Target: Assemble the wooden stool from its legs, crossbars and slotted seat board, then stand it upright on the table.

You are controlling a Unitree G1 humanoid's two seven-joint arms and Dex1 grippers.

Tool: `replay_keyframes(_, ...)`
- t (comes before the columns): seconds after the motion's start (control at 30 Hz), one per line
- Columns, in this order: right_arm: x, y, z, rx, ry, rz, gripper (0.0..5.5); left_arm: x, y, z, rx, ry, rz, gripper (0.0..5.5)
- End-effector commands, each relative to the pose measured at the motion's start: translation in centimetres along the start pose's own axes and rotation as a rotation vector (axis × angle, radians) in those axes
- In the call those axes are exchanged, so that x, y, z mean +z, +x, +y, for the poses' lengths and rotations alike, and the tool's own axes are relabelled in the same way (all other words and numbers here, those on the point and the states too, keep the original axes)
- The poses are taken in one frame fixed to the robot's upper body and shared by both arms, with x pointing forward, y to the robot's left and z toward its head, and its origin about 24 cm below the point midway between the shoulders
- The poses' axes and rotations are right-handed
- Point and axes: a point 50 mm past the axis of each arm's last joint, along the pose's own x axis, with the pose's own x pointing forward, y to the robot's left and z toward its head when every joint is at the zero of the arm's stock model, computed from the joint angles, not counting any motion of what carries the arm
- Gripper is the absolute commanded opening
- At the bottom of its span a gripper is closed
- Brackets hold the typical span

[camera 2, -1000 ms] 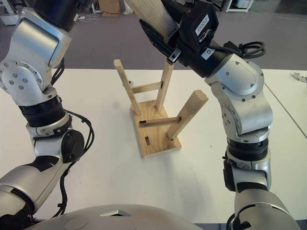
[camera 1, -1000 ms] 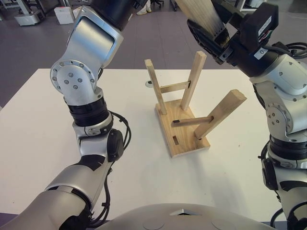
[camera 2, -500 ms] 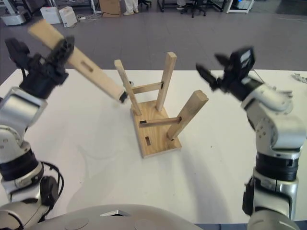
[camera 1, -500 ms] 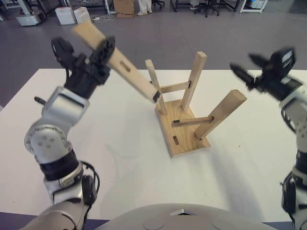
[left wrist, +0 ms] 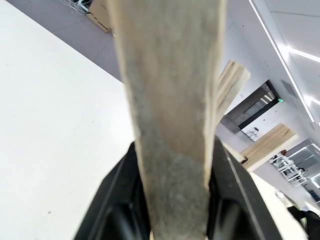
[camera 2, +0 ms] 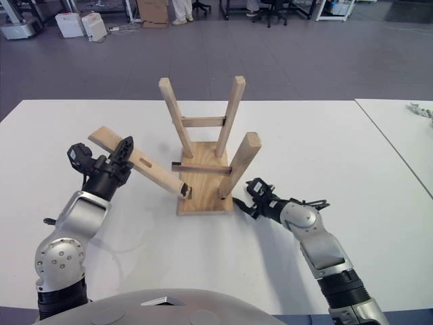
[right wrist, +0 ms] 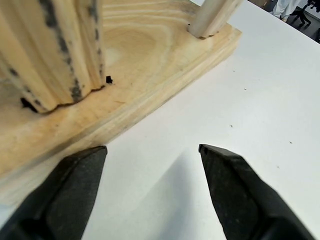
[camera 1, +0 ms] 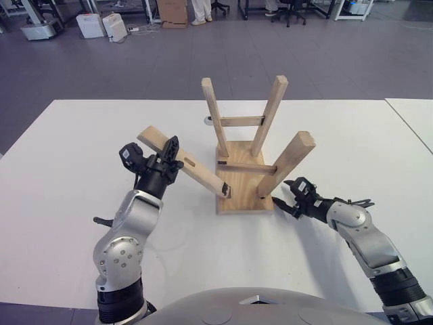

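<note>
A lab or open workshop hall: a broad white worktop (camera 1: 67, 156) stands on a bare grey floor (camera 1: 169, 61), with a second white table (camera 1: 416, 118) alongside. A cardboard box (camera 1: 174, 12), white equipment cases (camera 1: 90, 24) and wheeled office chairs (camera 1: 292, 9) sit behind, under ceiling strip lights (left wrist: 300, 52).

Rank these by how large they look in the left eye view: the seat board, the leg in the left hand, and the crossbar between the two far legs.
1. The seat board, by area, though partly covered.
2. The leg in the left hand: longer than the board but narrower, so close.
3. The crossbar, clearly smallest.
</note>
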Motion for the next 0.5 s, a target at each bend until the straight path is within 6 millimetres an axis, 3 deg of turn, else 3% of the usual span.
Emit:
replay_keyframes(0.03,0.8,0.7,1.2,0.068,-0.021,-0.047,3.45,-0.7,0.2,0.9,0.047,0.058,-0.033,1.02)
replay_keyframes(0.27,1.0,0.9,1.5,0.087,-0.049,-0.066,3.45,-1.2,0.1,0.5,0.042,0.295,-0.083,1.02)
replay_keyframes(0.4,1.4,1.0,1.8,0.093,-0.061,-0.088,3.45,-3.0,0.1,-0.3,0.0,0.38,0.023,1.02)
replay_keyframes(0.5,1.6,1.0,1.8,0.098,-0.07,-0.096,3.45,-3.4,0.4,-0.5,-0.008,0.401,0.046,1.02)
